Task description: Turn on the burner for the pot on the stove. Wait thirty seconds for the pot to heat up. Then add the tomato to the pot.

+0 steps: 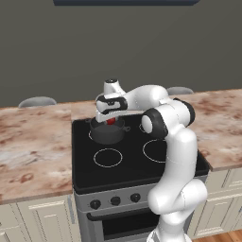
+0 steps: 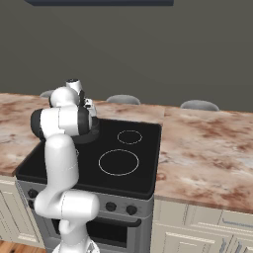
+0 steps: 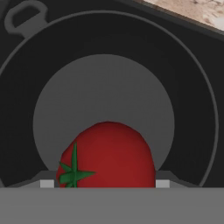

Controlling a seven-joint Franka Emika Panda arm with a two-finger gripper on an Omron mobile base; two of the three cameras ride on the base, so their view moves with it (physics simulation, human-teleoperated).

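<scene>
The gripper (image 1: pixel 110 120) hangs directly over the pot (image 1: pixel 108 132), which sits on the burner (image 1: pixel 91 136) at the rear left of the stove (image 1: pixel 127 163), at about 10 o'clock from the middle of the black glass top in the left base view. Between the 2 fingertips sits the tomato (image 3: pixel 107 155), and the jaws stand partly apart, closed onto its sides, so the gripper has hold of it. In the hand view the tomato lies at 6 o'clock, pressed against the fingertips, and behind it the grey floor of the pot spreads out with the rim ringing it and 1 side handle (image 3: pixel 24 15) at 11 o'clock. The relation that matters is plain: the pot's open mouth lies straight along the gripper's line of sight, below the tomato, with the tomato well inside the rim's outline. The tomato is round and has no long axis to align. Judging from this, a release would likely drop it inside the pot.
</scene>
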